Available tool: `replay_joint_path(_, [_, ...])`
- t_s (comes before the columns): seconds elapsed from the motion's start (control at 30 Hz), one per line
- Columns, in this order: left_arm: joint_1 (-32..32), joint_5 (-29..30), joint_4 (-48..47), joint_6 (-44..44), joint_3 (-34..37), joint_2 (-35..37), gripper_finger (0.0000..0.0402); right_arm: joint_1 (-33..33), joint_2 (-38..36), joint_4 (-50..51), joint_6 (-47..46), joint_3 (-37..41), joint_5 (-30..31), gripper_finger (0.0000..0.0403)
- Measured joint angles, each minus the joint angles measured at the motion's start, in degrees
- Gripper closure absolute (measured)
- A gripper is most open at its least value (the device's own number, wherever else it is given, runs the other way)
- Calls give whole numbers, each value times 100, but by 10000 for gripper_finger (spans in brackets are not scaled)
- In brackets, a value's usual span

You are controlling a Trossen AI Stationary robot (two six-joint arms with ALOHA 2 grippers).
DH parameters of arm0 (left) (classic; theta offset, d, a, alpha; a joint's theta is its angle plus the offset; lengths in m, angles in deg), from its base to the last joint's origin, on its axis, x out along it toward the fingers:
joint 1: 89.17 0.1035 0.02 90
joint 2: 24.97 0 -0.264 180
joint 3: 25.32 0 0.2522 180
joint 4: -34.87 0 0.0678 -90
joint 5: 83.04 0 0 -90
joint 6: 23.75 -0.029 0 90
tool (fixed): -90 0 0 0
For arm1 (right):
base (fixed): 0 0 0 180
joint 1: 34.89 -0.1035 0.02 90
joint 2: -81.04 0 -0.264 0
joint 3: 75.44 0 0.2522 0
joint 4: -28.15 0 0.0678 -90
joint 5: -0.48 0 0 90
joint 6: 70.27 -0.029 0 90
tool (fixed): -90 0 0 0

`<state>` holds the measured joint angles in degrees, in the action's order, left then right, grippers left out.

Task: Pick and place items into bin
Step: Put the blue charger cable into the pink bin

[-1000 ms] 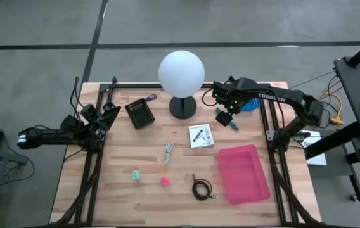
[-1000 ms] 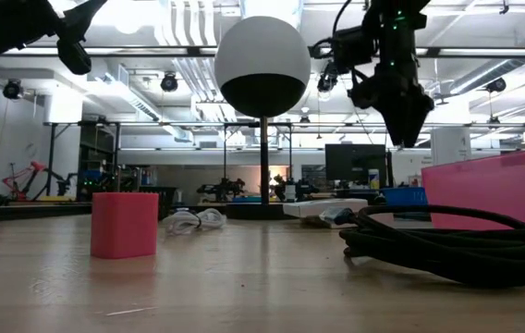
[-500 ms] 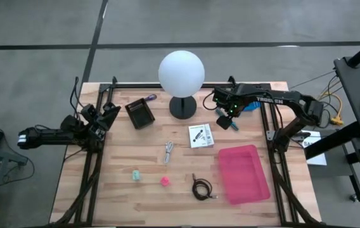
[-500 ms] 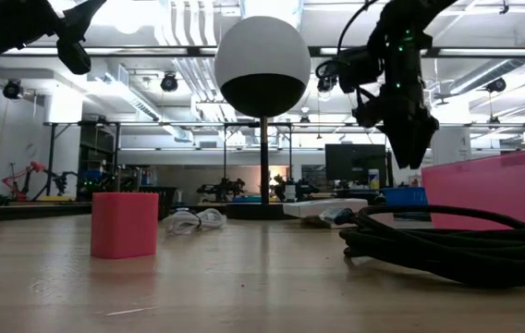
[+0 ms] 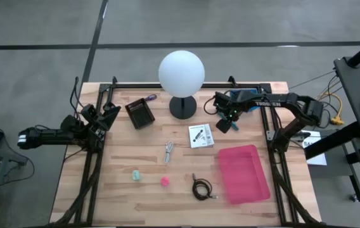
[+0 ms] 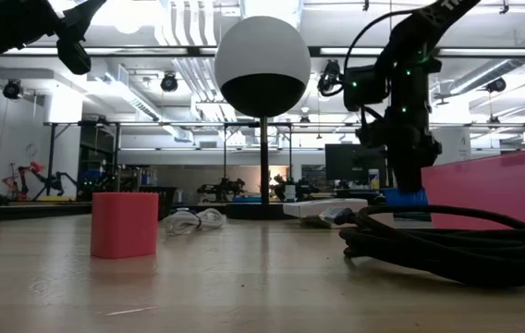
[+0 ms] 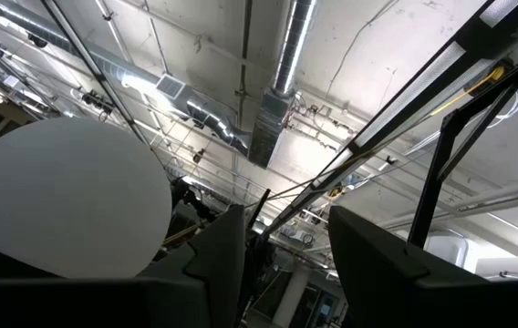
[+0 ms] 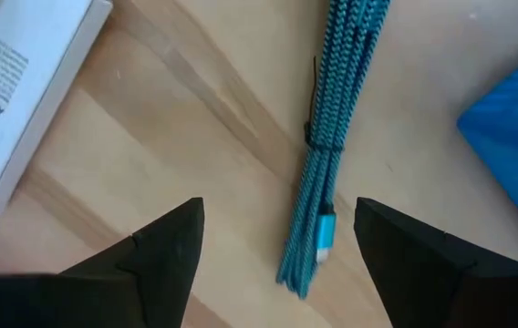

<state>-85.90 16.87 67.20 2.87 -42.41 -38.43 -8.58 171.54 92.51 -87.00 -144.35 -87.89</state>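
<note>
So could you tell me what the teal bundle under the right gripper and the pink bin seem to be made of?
The teal bundle looks like a cable in a braided fabric sleeve: a herringbone weave shows, with a small plug at one end. The pink bin looks like matte moulded plastic, with a uniform colour and rounded corners, though that is not certain.

One camera is looking straight down on the bench [image 5: 116, 190]; another is sitting at bench level, facing the room. Both are sharing the globe lamp [image 5: 181, 73]. Wrist cameras are peering past their jaws.
</note>
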Motion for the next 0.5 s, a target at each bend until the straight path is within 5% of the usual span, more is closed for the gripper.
replay_joint_path(0.5, [-1,0,-2,1,0,-6,258,382,2,-739,96,236,-23,137])
